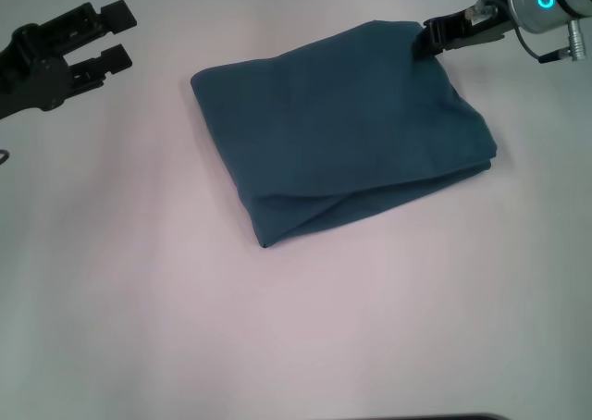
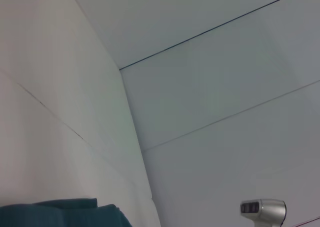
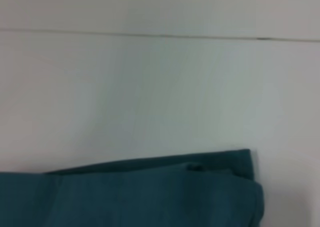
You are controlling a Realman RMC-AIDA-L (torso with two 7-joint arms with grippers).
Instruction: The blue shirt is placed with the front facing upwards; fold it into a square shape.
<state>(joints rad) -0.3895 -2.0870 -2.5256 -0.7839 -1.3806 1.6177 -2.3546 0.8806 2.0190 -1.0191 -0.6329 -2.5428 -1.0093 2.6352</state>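
Observation:
The blue shirt lies on the white table as a rough square of several layers, with no print or collar showing. Its folded edges stack along the near side. My right gripper sits at the shirt's far right corner, shut on the cloth there. The right wrist view shows the shirt's layered edge flat on the table. My left gripper hovers open at the far left, well apart from the shirt and holding nothing. A strip of the shirt shows in the left wrist view.
White table surface surrounds the shirt on all sides. A small silver device shows far off in the left wrist view, against pale wall panels.

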